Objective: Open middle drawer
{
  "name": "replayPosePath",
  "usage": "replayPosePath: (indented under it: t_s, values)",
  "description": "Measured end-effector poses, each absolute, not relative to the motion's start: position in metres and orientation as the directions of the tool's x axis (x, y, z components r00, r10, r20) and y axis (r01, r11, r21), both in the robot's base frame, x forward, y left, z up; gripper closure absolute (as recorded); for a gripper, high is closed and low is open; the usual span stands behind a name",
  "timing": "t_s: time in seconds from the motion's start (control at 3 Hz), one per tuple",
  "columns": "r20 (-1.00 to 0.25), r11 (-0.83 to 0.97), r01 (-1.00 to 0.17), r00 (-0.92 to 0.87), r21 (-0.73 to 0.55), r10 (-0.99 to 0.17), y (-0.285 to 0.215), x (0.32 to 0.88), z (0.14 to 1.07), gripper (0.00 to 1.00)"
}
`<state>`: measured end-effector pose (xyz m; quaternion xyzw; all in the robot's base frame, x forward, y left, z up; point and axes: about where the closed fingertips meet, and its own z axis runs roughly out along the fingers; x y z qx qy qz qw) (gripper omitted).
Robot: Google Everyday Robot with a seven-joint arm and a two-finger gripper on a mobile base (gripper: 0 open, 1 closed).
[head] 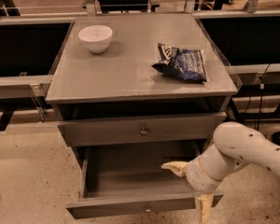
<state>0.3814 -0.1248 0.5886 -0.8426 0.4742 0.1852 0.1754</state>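
Observation:
The middle drawer [130, 205] is grey with a small round knob [148, 209]. It stands pulled far out of the cabinet, and its inside looks empty. My gripper [190, 189] is at the drawer's right front corner, on the end of my white arm [245, 149]. One yellowish finger [174, 166] points left over the drawer's inside. The other finger [204, 210] hangs down past the drawer front. The fingers are spread apart and hold nothing. The knob is well to the left of them.
Above it, another grey drawer [140, 130] with a knob stands slightly out under the cabinet top [130, 73]. A white bowl [95, 38] and a dark blue chip bag [183, 63] lie on the top. Dark benches flank the cabinet on both sides.

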Motion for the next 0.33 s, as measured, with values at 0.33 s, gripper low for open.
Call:
replayPosePath:
  t_s: [0.33]
  values:
    - [-0.481, -0.547, -0.824, 0.543, -0.148, -0.688, -0.1286, 0.3749, 0.59, 0.0]
